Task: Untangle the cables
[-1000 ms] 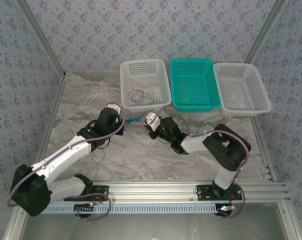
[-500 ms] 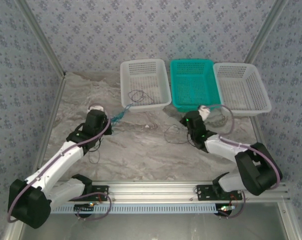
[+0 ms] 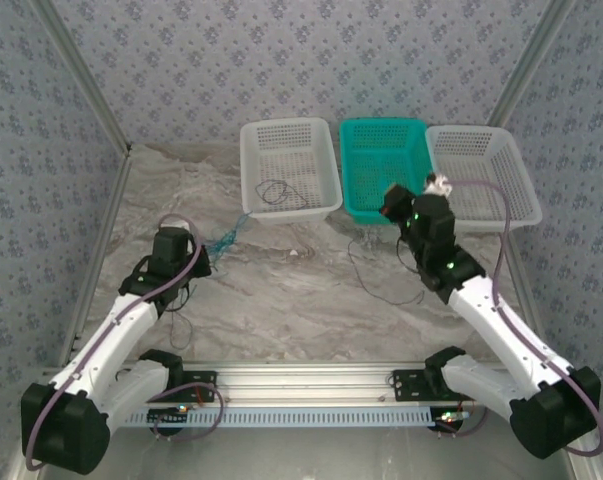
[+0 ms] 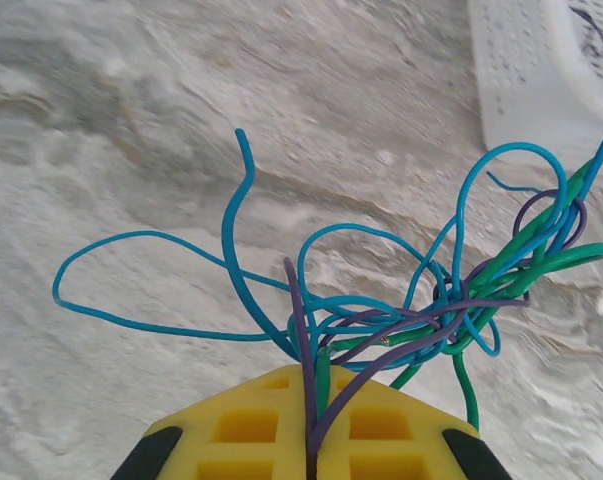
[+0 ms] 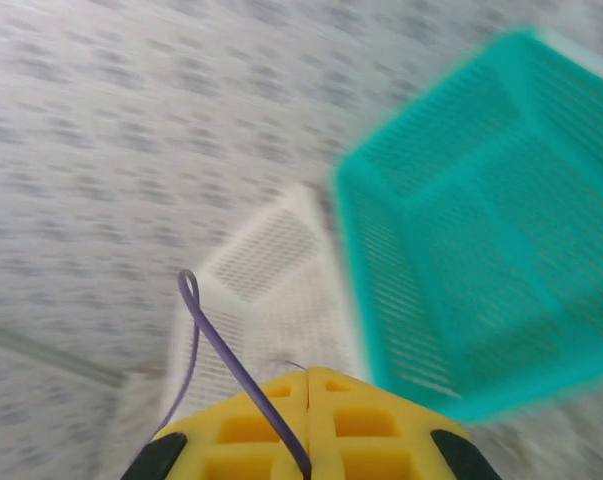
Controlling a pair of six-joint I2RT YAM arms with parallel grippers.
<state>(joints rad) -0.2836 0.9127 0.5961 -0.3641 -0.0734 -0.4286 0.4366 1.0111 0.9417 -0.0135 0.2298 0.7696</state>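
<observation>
The left hand (image 4: 311,425) is pressed together on a tangle of blue, green and purple cables (image 4: 421,315). It holds them just above the table (image 3: 281,300), and they trail toward the near corner of the left white basket (image 3: 249,160). The right hand (image 5: 308,420), also pressed together, pinches a single purple cable (image 5: 216,350) at the front edge of the teal basket (image 3: 381,123); its tail hangs to the table. Broad bare marble lies between the arms. A second ago the hands were nearly touching mid-table. Now they stand well apart, the right one raised.
</observation>
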